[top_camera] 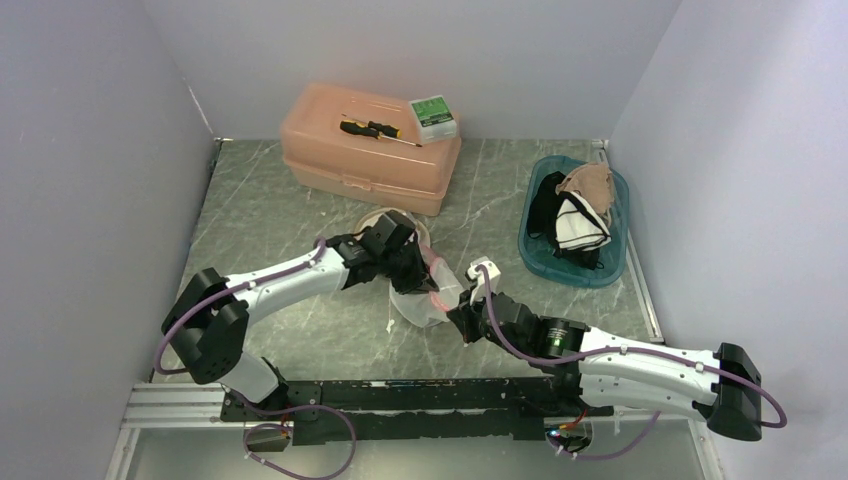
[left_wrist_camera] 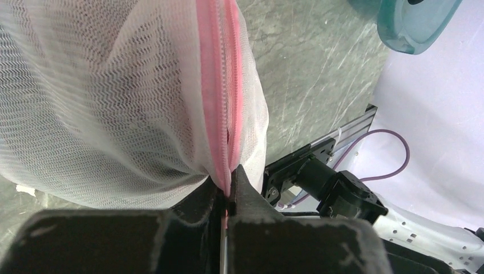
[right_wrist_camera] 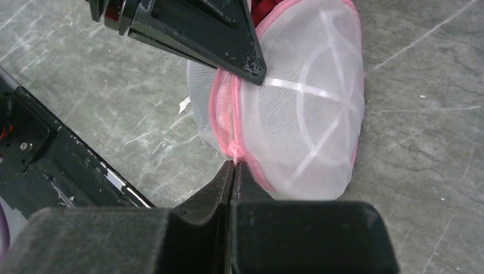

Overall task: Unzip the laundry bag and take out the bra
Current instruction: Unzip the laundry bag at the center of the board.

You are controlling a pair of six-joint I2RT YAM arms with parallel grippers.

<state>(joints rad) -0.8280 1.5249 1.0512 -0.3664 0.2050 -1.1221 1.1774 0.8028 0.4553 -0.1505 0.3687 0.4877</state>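
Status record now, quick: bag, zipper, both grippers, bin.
laundry bag: white mesh, lying between the two grippers
zipper: pink, looks open along the visible stretch
left gripper: shut on the zipper's pink tape
right gripper: shut at the zipper's pull end
blue bin: far right, clothes inside

The blue tub [left_wrist_camera: 394, 34] is cut off at one o'clock (left wrist view); the picture's edge hides most of what's inside.

Open tabletop [top_camera: 270, 215] left of laundry bag [top_camera: 425, 305]; toolbox [top_camera: 365, 150] behind, basin [top_camera: 570, 277] right.
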